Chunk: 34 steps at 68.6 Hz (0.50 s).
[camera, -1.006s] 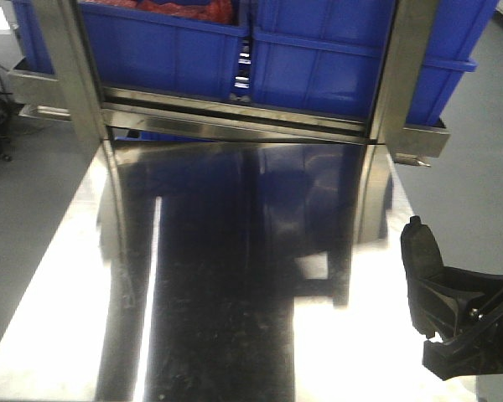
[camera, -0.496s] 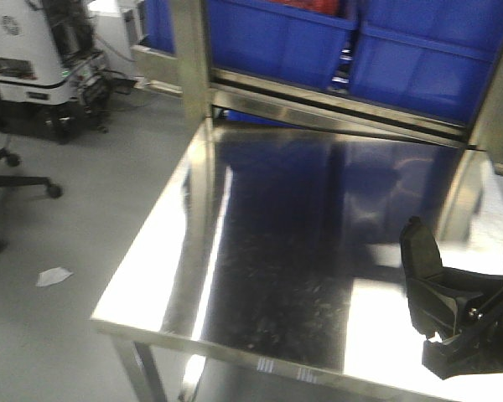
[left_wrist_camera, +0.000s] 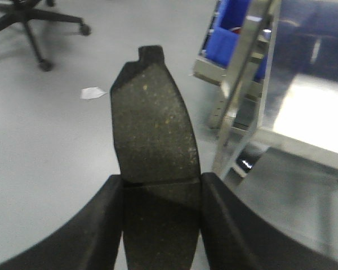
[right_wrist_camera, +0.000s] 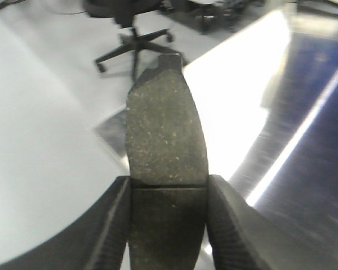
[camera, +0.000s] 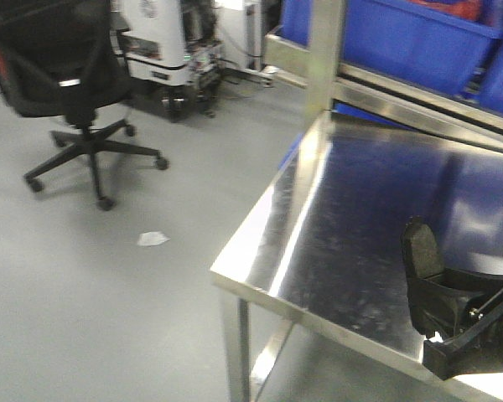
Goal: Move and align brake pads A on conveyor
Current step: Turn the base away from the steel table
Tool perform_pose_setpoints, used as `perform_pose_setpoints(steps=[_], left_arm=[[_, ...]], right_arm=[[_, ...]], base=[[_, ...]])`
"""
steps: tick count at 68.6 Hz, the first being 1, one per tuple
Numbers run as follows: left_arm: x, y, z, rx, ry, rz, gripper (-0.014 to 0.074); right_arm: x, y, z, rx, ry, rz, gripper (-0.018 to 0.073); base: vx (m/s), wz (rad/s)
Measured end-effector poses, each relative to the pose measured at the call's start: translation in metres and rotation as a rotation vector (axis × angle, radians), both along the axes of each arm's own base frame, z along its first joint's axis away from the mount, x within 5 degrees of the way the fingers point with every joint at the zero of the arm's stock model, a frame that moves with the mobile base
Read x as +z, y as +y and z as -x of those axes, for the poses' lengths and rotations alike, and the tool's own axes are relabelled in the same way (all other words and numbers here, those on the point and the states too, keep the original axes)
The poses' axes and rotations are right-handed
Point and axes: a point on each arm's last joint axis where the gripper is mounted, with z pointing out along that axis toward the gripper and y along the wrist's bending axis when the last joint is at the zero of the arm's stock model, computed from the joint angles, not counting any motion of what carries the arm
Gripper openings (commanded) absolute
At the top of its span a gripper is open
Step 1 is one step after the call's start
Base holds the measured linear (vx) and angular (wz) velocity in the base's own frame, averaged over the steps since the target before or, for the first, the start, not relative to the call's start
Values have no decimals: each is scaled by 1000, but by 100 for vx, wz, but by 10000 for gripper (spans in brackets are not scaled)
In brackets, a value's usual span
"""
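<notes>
I'm looking at an industrial workshop or lab: a polished steel table [camera: 344, 226] under racked blue plastic bins [camera: 402, 38], a bare grey floor [camera: 109, 301], and a black swivel chair [camera: 63, 59] and white equipment [camera: 155, 33] beyond the table's edge.

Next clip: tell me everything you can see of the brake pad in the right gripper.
The brake pad is flat, elongated and slightly curved, dark grey with a gritty, speckled face and a small notched tab at its far tip. A thin groove crosses it right where the right gripper clamps its lower half between two black fingers. In the front view it stands upright over the shiny steel table; only the fingers appear to touch it.
</notes>
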Motion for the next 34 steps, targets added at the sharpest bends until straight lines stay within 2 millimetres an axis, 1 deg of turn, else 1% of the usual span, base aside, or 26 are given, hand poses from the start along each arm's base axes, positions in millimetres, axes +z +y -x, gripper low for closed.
perform_pose_setpoints(steps=[34], left_arm=[[0,0,0,0,0,0,93]], right_arm=[[0,0,0,0,-1,0,29]], base=[[-6,66]])
